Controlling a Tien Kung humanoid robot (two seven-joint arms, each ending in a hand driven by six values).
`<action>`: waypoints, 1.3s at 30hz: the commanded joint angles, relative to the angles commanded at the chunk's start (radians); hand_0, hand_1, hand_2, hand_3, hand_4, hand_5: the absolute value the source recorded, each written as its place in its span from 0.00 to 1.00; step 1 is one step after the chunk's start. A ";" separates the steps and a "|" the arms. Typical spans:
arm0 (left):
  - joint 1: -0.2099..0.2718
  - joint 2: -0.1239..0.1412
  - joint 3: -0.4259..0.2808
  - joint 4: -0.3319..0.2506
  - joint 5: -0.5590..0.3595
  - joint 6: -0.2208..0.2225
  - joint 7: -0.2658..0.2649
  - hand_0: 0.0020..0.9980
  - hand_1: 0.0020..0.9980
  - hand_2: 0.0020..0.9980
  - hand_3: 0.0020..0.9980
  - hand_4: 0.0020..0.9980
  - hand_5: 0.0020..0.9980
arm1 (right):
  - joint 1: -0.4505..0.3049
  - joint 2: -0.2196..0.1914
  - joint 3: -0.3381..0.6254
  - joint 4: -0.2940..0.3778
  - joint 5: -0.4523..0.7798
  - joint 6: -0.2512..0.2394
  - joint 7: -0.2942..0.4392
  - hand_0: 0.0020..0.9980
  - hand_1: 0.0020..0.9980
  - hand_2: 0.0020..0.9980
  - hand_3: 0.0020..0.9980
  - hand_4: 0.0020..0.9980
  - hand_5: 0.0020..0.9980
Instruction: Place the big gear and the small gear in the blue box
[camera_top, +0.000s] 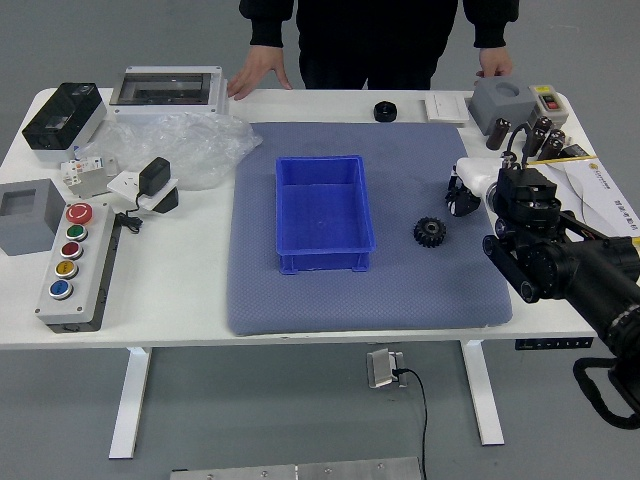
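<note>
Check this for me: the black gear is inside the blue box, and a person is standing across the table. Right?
Not quite: the head view shows the black gear on the mat, right of the blue box. A person is standing across the table.

1. Mat (400, 300): on the table (180, 310).
2. Box (330, 262): on the mat's left half.
3. Gear (430, 232): on the mat, right of the box, apart from it.
4. Button panel (92, 268): on the table, left of the mat.
5. Block (28, 215): left of the button panel, at the table's left edge.
6. Bag (195, 160): behind the button panel, reaching the mat's far left corner.
7. Disc (385, 111): just behind the mat, near the table's far edge.
</note>
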 joint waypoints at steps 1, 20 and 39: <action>0.000 0.000 0.000 0.000 0.000 0.000 0.000 0.86 0.84 0.84 0.84 0.76 0.40 | -0.001 0.000 0.001 -0.001 -0.003 -0.002 -0.001 0.54 0.48 0.54 0.61 0.55 0.20; 0.000 0.000 -0.001 0.000 0.001 -0.001 0.000 0.86 0.84 0.84 0.84 0.76 0.40 | -0.005 -0.001 0.027 -0.007 -0.032 -0.031 -0.006 0.53 0.43 0.46 0.54 0.51 0.22; 0.001 0.004 -0.001 0.000 -0.009 0.003 0.001 0.86 0.84 0.84 0.84 0.76 0.39 | -0.021 -0.062 0.000 0.196 0.008 -0.023 -0.036 0.56 0.43 0.46 0.54 0.49 0.19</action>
